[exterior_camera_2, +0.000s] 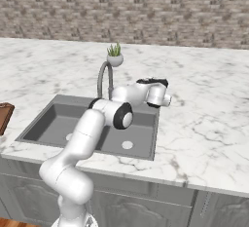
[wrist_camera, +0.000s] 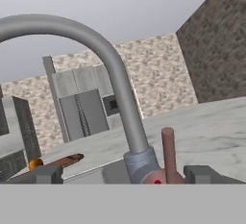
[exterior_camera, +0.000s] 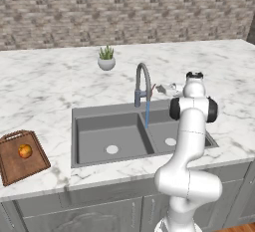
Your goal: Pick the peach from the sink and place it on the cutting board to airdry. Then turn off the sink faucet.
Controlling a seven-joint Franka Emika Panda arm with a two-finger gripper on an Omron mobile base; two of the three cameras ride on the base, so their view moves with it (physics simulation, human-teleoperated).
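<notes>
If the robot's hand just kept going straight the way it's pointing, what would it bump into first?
Most likely the faucet: its small lever and base stand right ahead between the hand's fingertips. Exact depth is hard to judge.

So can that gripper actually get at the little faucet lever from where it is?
Probably yes. The gripper sits right at the sink faucet base, with the small lever upright between its tips and nothing blocking.

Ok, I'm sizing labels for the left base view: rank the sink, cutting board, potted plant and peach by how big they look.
1. sink
2. cutting board
3. potted plant, which stands farther from the camera, so it may look smaller than it is
4. peach
</notes>
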